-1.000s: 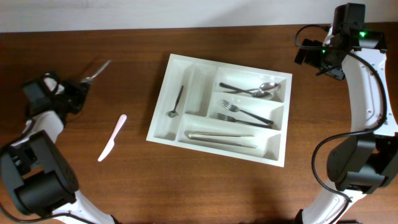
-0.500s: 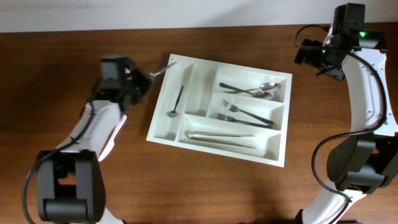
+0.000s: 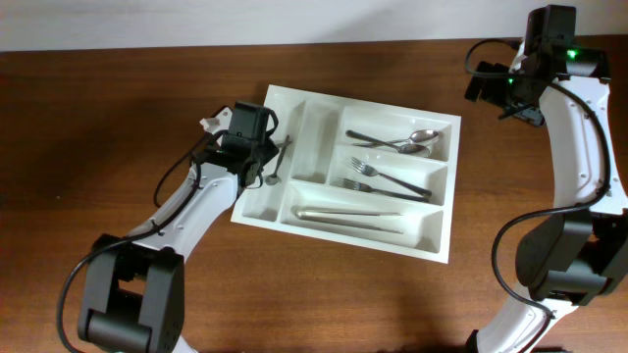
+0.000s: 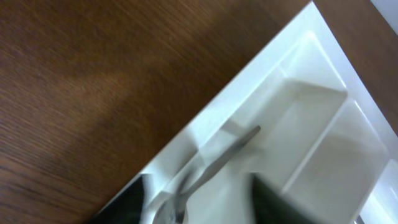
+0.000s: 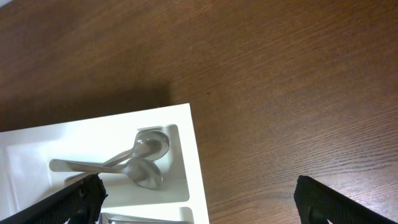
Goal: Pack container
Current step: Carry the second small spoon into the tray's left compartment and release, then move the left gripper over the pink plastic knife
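The container (image 3: pixel 336 238) is a white compartmented tray at the table's middle. My left gripper (image 3: pixel 259 149) hangs over its leftmost narrow compartment. In the left wrist view its jaws (image 4: pixel 199 208) stand apart, and a thin metal utensil (image 4: pixel 217 167) lies loose between them on the container (image 4: pixel 252 84) floor. A dark teaspoon (image 3: pixel 278 162) shows in that compartment from overhead. My right gripper (image 5: pixel 208 205) is open wide and empty, above the bare table just right of the container's (image 5: pixel 194 163) far right corner, where two spoons (image 5: pixel 138 163) lie.
Spoons (image 3: pixel 404 142), forks (image 3: pixel 389 180) and long pale utensils (image 3: pixel 349 216) fill the container's right and front compartments. The left arm (image 3: pixel 182 211) stretches across the table left of the tray. The right arm (image 3: pixel 579 147) stands along the right edge.
My left arm swung right from the table's left side to the tray, carrying a metal utensil, and its jaws have opened over the left compartment. The right arm has not moved.
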`<state>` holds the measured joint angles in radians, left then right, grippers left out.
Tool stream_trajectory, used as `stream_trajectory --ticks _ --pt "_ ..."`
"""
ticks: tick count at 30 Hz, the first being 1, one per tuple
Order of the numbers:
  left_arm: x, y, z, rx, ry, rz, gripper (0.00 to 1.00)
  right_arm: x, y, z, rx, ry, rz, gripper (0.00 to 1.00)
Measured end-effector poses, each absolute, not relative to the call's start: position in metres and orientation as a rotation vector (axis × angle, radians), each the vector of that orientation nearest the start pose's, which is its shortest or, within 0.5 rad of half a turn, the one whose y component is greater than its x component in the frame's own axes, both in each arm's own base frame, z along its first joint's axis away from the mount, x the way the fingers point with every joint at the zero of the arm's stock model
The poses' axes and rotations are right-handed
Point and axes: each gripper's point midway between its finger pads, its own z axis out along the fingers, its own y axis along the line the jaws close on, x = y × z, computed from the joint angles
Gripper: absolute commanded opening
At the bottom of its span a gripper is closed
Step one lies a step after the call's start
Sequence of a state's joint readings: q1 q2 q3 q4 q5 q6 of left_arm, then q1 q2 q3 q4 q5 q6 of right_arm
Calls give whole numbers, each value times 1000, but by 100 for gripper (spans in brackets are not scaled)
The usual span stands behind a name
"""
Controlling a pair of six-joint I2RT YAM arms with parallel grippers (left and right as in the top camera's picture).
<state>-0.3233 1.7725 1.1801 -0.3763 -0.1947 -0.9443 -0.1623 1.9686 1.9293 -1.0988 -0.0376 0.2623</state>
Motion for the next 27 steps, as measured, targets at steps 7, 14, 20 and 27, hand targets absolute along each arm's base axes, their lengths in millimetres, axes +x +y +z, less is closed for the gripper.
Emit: stream_trajectory --ticks 7,14,20,27 --pt "437 -107 87 -832 2374 -240 87 467 -70 184 560 2652 81 99" --pt "454 -67 132 -694 2351 -120 99 467 -70 184 560 2652 81 99" --pt "419 15 181 -398 2425 167 99 467 -70 184 559 2652 80 99" --pt "375 44 166 132 2659 411 99 467 -70 184 559 2651 80 99"
